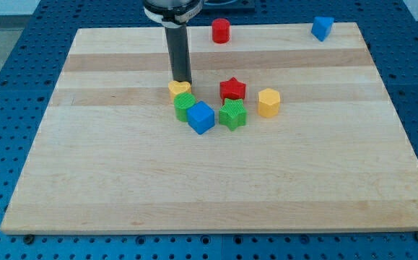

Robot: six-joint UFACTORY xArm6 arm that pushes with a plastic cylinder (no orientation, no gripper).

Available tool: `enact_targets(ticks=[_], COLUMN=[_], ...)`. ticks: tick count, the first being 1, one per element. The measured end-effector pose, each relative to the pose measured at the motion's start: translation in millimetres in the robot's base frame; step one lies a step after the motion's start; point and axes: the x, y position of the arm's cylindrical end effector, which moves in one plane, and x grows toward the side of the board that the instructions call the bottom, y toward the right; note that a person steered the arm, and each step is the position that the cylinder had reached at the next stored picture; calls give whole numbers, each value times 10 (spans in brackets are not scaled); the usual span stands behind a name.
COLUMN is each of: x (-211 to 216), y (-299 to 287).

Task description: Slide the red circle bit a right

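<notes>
The red circle [221,30] stands near the board's top edge, a little right of the middle. My tip [182,80] is well below and to the left of it, just above a small yellow block [180,88]. The rod rises from the tip toward the view's top.
A green block [185,105], a blue cube [201,117], a green star-like block [232,114], a red star [232,89] and a yellow hexagon [268,102] cluster mid-board. A blue block [322,27] sits at the top right. The wooden board [122,180] lies on a blue perforated table.
</notes>
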Motion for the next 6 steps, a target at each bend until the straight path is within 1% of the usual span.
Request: enact_targets(ticks=[1, 2, 3, 4, 5, 6], x=[-6, -446, -867, -1547, -1663, -1663], y=[-191, -420, -514, -267, -60, 205])
